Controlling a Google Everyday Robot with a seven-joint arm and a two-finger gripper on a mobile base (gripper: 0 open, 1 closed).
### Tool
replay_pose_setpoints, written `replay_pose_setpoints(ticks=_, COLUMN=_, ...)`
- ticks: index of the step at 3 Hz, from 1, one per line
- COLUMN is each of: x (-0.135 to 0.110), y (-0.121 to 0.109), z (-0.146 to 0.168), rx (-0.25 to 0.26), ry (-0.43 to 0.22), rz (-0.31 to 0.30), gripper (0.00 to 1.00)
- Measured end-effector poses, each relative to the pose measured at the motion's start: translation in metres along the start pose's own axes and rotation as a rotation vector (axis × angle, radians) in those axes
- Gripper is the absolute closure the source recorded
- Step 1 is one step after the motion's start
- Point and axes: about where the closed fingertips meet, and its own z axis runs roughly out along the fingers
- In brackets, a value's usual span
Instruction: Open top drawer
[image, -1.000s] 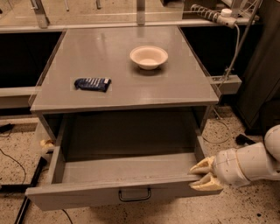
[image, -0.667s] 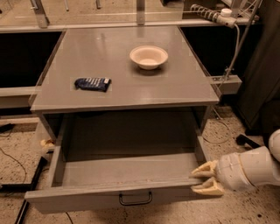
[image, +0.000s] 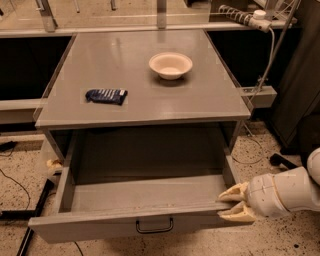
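Grey table (image: 175, 102) on speckled floor (image: 292, 242), top drawer (image: 100, 231) open under its front edge.
Bowl (image: 170, 65) and blue packet (image: 106, 96) lie on top; gripper (image: 220, 206) at the drawer's right corner, we cannot tell its grip.

Top drawer (image: 145, 195) pulled out — claw (image: 232, 203) at its right front corner; bowl (image: 170, 65), packet (image: 106, 95) on cabinet top (image: 125, 60).

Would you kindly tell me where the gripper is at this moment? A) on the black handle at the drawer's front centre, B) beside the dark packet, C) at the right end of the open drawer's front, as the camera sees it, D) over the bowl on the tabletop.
C: the gripper is at the right end of the pulled-out top drawer, at its front rim, well to the side of the black handle.
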Motion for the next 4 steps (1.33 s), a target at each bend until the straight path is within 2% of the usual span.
replay_pose_setpoints(ticks=1, x=0.0, y=0.0, z=0.0, rx=0.0, ry=0.0, rz=0.0, gripper=0.36)
replay_pose_setpoints(ticks=2, x=0.011, y=0.011, z=0.002, rx=-0.024, ry=-0.011, rz=0.019, gripper=0.11)
replay_pose_setpoints(ticks=3, x=0.01, y=0.012, z=0.001, rx=-0.025, ry=-0.011, rz=0.02, gripper=0.15)
replay_pose_setpoints(ticks=4, x=0.032, y=0.049, z=-0.013, rx=-0.048, ry=-0.028, rz=0.06, gripper=0.38)
